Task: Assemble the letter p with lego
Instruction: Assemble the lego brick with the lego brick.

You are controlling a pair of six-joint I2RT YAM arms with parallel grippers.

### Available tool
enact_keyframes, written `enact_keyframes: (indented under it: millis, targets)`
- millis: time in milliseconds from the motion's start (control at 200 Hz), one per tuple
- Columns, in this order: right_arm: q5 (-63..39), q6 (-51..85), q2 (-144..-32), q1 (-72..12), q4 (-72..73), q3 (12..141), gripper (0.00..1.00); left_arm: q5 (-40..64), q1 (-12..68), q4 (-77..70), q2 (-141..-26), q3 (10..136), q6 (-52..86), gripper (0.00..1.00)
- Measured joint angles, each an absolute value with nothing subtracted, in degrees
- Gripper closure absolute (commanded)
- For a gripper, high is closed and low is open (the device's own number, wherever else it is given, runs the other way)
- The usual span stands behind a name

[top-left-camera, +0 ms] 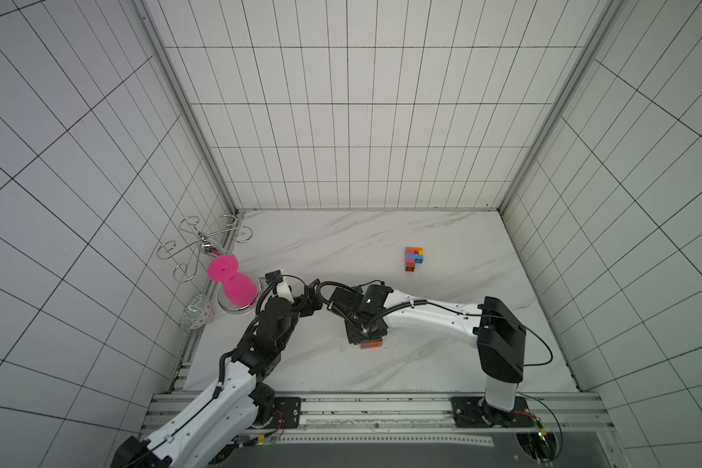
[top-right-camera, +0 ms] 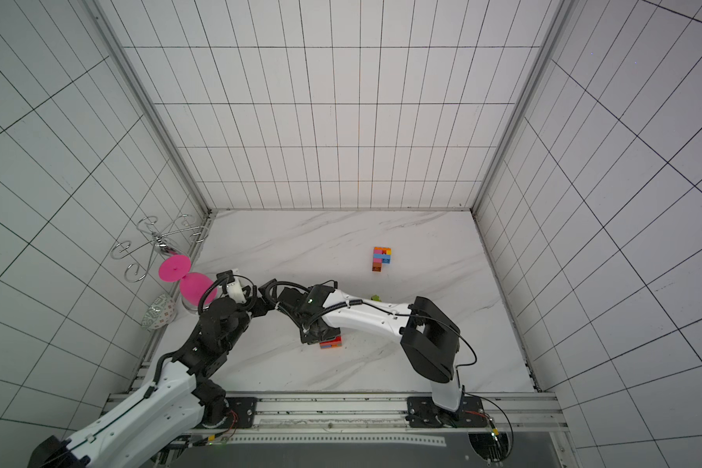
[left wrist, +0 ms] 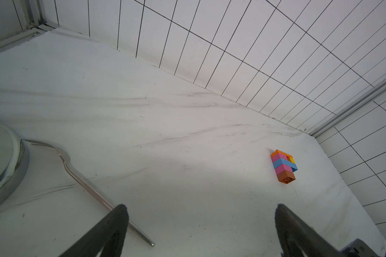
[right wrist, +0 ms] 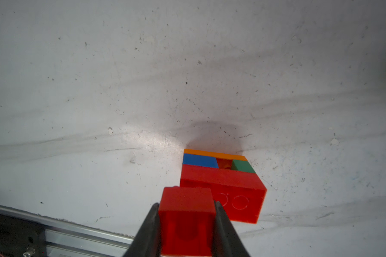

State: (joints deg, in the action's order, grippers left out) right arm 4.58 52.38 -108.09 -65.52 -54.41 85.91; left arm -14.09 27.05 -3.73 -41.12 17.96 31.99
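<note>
Two lego builds on the marble worktop (top-left-camera: 381,377). Left jaws wide, empty, left of the red-topped stack (right wrist: 223,180). Pink cup (top-left-camera: 240,289) farther left of the stack, at the wall. Multicolour P-shape (top-left-camera: 414,259) well beyond the stack. Right jaws above the stack, narrow, pinching a red brick (right wrist: 186,202); contact with the stack unclear.

2 white arms (top-left-camera: 426,320), black joints (top-left-camera: 501,336) (looped black cables (top-left-camera: 402,306))

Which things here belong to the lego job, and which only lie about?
Job: red brick held in the right jaws; half-built stack; P-shaped lego.
Lying about: pink cup; wire rack; fork; patterned bowl.
</note>
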Motion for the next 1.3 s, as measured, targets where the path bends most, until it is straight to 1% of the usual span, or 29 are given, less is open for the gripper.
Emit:
enact_keyframes:
  millis: [680, 895, 940, 1000, 1299]
  targets:
    - [5.02, 53.58, -109.12, -65.67, -55.33, 86.13, 0.82, -14.11, 26.98, -3.62, -40.86, 17.96, 32.01, 0.02]
    - [4.08, 52.66, -109.08, -65.76, -52.97, 85.56, 0.85, -14.09, 26.94, -3.62, -40.91, 17.85, 32.01, 0.02]
    - [4.08, 52.45, -109.08, -65.84, -52.38, 85.1, 0.88, -14.09, 26.94, -3.64, -40.91, 17.85, 32.01, 0.02]
    - [4.34, 52.14, -108.81, -66.15, -51.9, 84.64, 0.89, -14.09, 26.94, -3.64, -40.95, 17.85, 32.01, 0.02]
    - [6.66, 50.48, -108.4, -67.94, -50.61, 83.44, 0.9, -14.04, 26.94, -3.66, -41.41, 17.74, 32.01, 0.02]
